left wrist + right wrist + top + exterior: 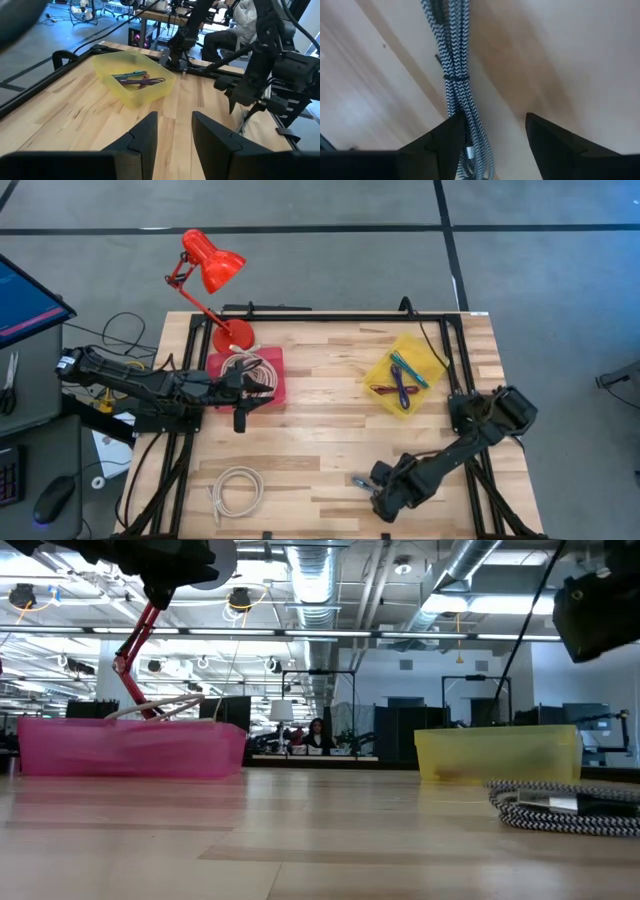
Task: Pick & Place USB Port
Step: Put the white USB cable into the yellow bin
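Note:
A black-and-white braided cable bundle (455,75), tied at its middle, lies flat on the wooden table near the front right (358,481); the low view shows it (560,808) with a silver plug in the coil. My right gripper (492,135) hangs over it, pointing down and open, with the bundle running under one finger (445,145). In the high view this gripper (374,490) is just beside the cable. My left gripper (174,130) is open and holds nothing; it hovers by the pink tray (240,418).
A pink tray (262,388) with a white cable stands at the back left, beside a red desk lamp (208,265). A yellow tray (430,350) with coloured cables stands at the back right. A white coiled cable (237,488) lies at the front left.

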### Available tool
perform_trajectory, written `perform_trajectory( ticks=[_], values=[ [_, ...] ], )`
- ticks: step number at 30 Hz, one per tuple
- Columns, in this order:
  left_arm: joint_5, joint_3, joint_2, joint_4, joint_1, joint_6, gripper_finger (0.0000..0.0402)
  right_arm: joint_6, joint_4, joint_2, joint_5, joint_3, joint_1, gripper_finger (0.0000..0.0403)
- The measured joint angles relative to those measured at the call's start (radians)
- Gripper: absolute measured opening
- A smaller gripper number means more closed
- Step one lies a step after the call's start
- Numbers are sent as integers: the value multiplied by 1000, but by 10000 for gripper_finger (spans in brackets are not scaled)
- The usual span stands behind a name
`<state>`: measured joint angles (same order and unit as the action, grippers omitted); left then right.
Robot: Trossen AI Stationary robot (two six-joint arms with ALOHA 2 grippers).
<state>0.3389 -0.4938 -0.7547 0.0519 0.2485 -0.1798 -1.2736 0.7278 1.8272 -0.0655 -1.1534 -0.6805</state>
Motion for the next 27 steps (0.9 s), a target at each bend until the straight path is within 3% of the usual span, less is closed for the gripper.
perform_trajectory(
  ticks=[9,18,24,27],
  values=[
    [0,0,0,-11,0,0,120,0,4,38,-16,-21,-9,166],
    [0,0,0,-14,0,-4,120,33,-18,39,-20,-21,-11,15],
    [0,0,0,-15,0,-11,120,75,-8,26,-65,-18,-10,8],
    [0,0,0,-18,0,-11,120,80,28,-12,-25,-14,-1,7]
  ],
)
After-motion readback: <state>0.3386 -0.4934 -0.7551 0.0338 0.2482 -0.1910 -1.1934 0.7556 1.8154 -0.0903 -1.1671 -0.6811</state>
